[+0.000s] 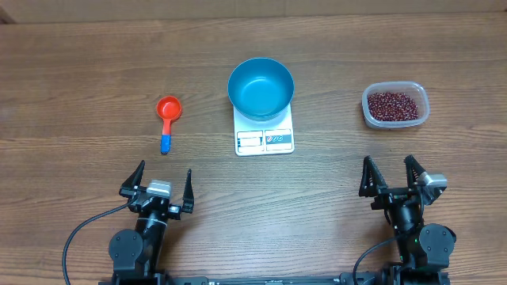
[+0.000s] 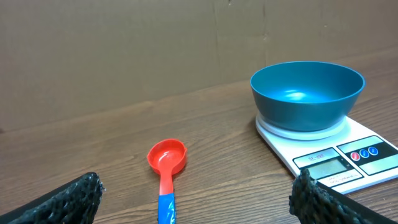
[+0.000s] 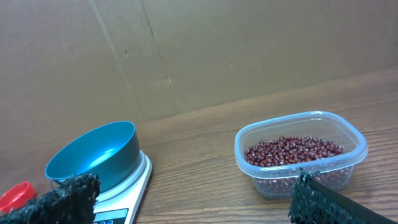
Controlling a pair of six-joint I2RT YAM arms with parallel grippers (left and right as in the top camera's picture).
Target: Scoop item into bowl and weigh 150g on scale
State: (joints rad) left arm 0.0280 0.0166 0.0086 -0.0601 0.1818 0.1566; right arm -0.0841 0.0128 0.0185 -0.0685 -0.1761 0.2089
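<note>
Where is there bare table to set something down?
Bare wood: between red scoop and scale; between scale and bean tub; the strip from scale to left gripper and right gripper. Crowded only at centre, bowl on scale.

Bowl (image 1: 261, 87) sits on scale (image 1: 264, 139), mid tabletop (image 1: 317, 222), over the far part of the platform. Scale's display strip is on its near edge, twd the arms. Scoop (image 1: 167, 119) lies flat on tabletop, left of scale & well apart: cup end far, handle pointing near. Tub (image 1: 369, 111) stands right of scale, well apart, w/ beans (image 1: 393, 104) inside. Left tool (image 1: 165, 169) is at near side, just nearer than scoop. Right tool (image 1: 388, 160) is at near side, nearer than tub. Neither touches anything.
</note>
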